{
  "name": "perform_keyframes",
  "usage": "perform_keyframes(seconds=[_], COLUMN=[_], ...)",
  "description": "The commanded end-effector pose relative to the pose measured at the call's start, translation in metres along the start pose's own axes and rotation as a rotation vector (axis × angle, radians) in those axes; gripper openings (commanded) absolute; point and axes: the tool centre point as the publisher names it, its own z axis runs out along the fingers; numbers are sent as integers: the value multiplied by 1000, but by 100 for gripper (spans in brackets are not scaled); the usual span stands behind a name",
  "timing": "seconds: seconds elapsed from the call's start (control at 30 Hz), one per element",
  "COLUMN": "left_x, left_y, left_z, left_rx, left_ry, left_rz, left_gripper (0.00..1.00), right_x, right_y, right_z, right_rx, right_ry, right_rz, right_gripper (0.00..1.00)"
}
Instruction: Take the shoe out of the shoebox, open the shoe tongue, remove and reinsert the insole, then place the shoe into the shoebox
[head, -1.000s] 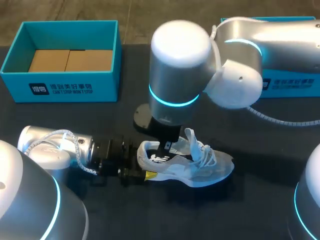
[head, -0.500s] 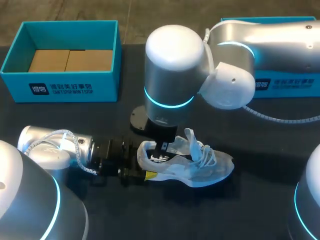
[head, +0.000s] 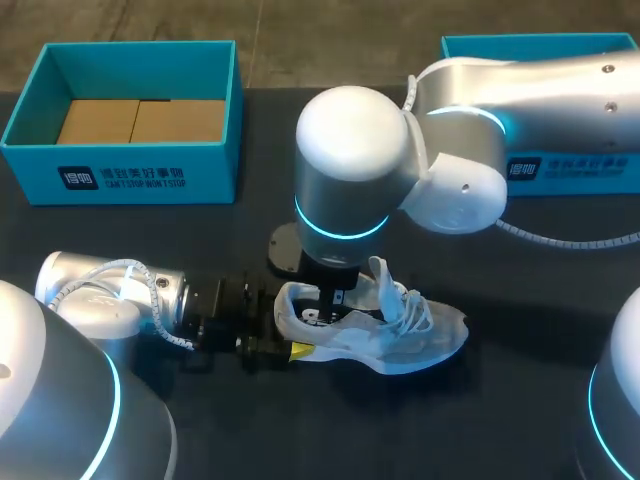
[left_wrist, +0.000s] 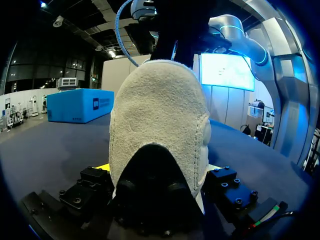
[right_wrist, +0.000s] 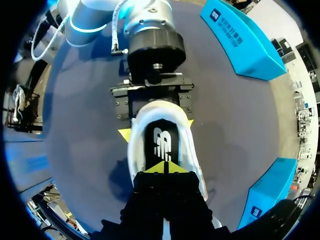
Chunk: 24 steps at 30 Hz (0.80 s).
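Shifted slightly, right gripper (right_wrist: 165, 167) (tips pressed together) is above the insole (right_wrist: 161, 142); left gripper (right_wrist: 157, 128) clamps the shoe (head: 400, 340) heel; bare table (head: 520, 300) surrounds them.

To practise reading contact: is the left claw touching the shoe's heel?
Touching. The right wrist view shows the left claw with its yellow tips pressed against both sides of the shoe at its heel.

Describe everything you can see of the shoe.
The shoe is a white sneaker with a suede-like heel, loose white laces, a raised tongue and a black insole inside. It stands upright on the dark table, apart from the open shoebox. The left end effector clamps its heel; the right end effector, shut, dips into its opening.
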Motion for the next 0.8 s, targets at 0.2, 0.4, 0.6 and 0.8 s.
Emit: perform_keyframes(seconds=[0.2,0.4,0.6,0.8], left_x=[0,0,0,0], left_y=[3,3,3,3], left_z=[1,1,1,1], left_rx=[-4,-4,-4,-4], left_ry=[0,0,0,0], left_rz=[-1,-1,-1,-1], left_gripper=[0,0,0,0], right_x=[-14,-12,-11,-15], right_y=[-3,-13,-24,-35], right_z=[30,40,47,48], right_rx=[-16,-11,-27,-2], right_ry=[51,64,27,8], right_rz=[-22,-21,-26,-4], right_gripper=[0,0,0,0])
